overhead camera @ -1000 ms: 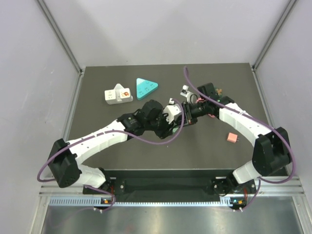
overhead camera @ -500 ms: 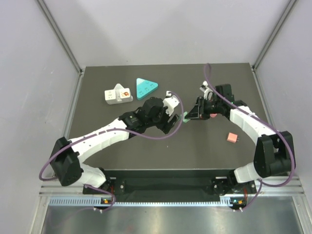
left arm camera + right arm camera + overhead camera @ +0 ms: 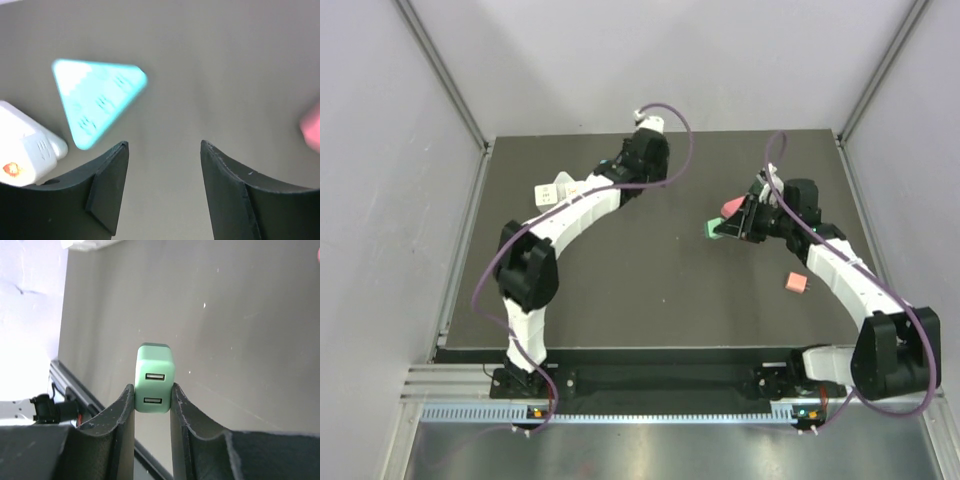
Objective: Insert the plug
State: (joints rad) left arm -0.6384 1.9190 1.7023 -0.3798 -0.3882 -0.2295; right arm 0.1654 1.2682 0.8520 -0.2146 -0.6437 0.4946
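Observation:
My right gripper [image 3: 725,226] is shut on a mint green plug [image 3: 713,229] and holds it above the middle right of the mat. In the right wrist view the green plug [image 3: 155,377] sits between the fingertips with its two USB ports facing the camera. My left gripper [image 3: 638,160] is open and empty, high over the back of the mat. The left wrist view shows a teal triangular power strip [image 3: 95,102] below and ahead of the left gripper [image 3: 165,150]. In the top view my left arm hides the strip.
A white adapter [image 3: 548,192] with an orange spot lies at the back left, also in the left wrist view [image 3: 25,150]. A pink block [image 3: 730,207] lies just behind my right gripper. A salmon plug [image 3: 797,283] lies at the right.
My left arm has swung from the middle of the mat to the far back, over the teal strip. My right gripper has drawn back to the right with the green plug.

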